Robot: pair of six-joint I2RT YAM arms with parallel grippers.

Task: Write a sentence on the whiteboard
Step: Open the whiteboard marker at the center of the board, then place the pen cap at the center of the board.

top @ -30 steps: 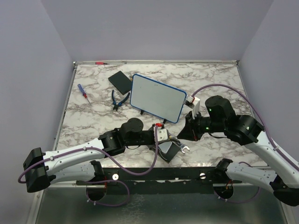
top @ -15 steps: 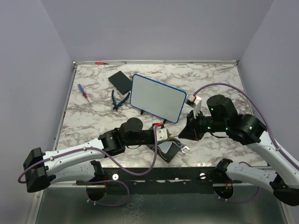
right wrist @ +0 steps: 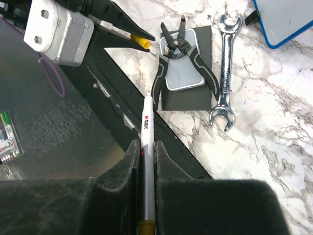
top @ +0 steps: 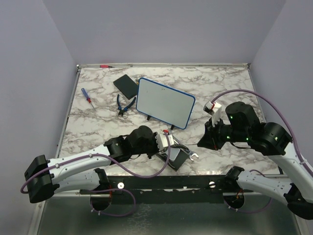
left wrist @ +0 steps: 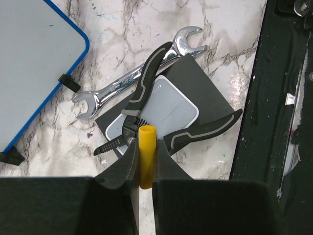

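Note:
The whiteboard (top: 164,103), white with a blue rim, stands tilted on black feet at mid-table; its corner shows in the left wrist view (left wrist: 34,54) and the right wrist view (right wrist: 288,17). The sentence is not visible on its face. My left gripper (top: 169,143) (left wrist: 145,145) is shut on a short yellow cap (left wrist: 146,156) (right wrist: 141,44), low over the front of the table. To its right, my right gripper (top: 203,141) (right wrist: 147,147) is shut on a white marker (right wrist: 146,122), whose tip points toward the left gripper with a gap between them.
Below the left gripper, black-and-grey pliers (left wrist: 146,93) lie on a dark pad with a pale square (left wrist: 166,110), beside a steel wrench (left wrist: 142,73). Blue pliers (top: 124,104), a screwdriver (top: 88,98) and a black pad (top: 126,85) lie left of the board. The table's front edge and black rail (right wrist: 122,107) are close.
My right gripper has drawn back to the right with the marker, away from the left gripper. The left wrist has shifted slightly left with the yellow cap.

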